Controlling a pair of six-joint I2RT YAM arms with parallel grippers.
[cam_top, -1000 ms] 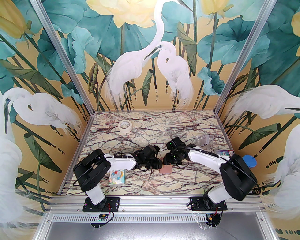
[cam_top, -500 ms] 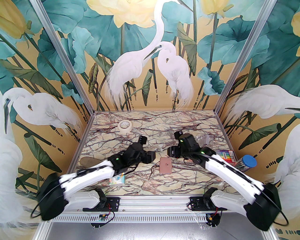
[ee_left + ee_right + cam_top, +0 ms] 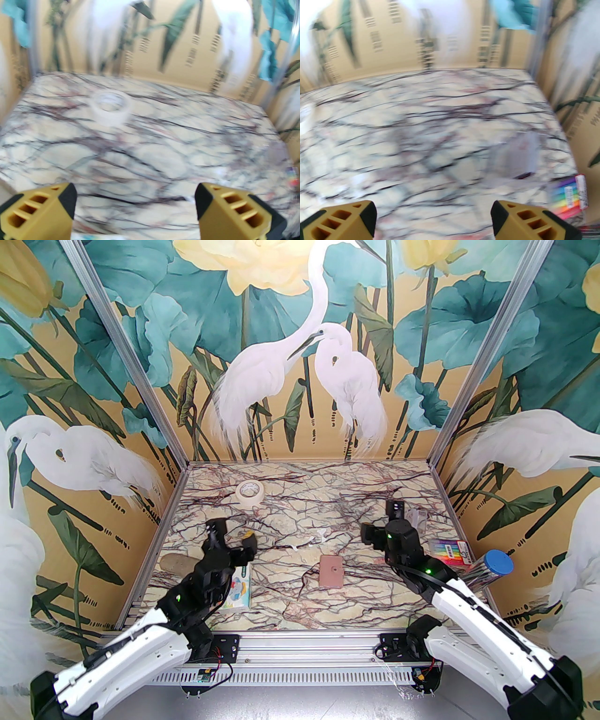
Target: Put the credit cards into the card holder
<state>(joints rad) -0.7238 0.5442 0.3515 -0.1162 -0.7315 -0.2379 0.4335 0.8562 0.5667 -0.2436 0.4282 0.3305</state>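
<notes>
An early step is judged to be in hand: the card holder (image 3: 331, 571), a flat dusty-pink wallet with a small round snap, lies shut on the marble table (image 3: 290, 502) between the arms, touched by neither. The left gripper (image 3: 233, 533) and right gripper (image 3: 381, 521) are spread wide and empty, one to each side of it. The next move is judged to require that the holder be unfolded and the credit cards, not clearly made out, be found.

The card holder (image 3: 331, 571) is dusty pink, the table (image 3: 290, 516) cream marble with dark and reddish veins. Ahead of my left gripper (image 3: 134, 196) I see an off-white tape roll (image 3: 110, 107).
</notes>
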